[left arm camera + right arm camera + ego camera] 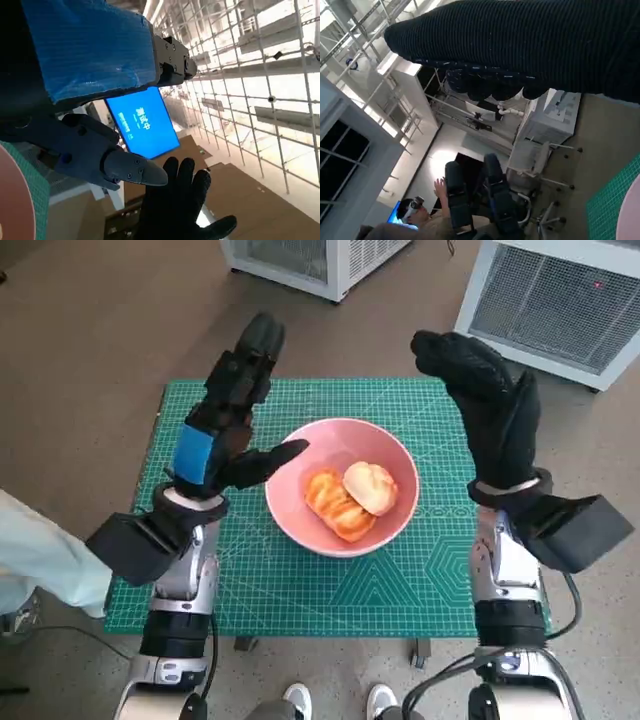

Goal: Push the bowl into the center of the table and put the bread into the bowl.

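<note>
**Desk and bowl: state at inspection**

Small desk [300,625] under a green cutting mat [420,580], grey floor around, white cabinets [560,300] beyond. Pink bowl [300,515] about mid-mat, holding the bread [355,495], two pieces touching. Left hand [225,415] raised just beside the bowl's left rim, fingers [265,465] spread, one reaching over the rim, gripping nothing. Right hand [490,400] lifted apart from the bowl on its right, fingers extended, empty. Person [415,212] seated in the right wrist view.

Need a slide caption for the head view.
Bread in pink bowl on green mat; both hands raised, empty.
</note>
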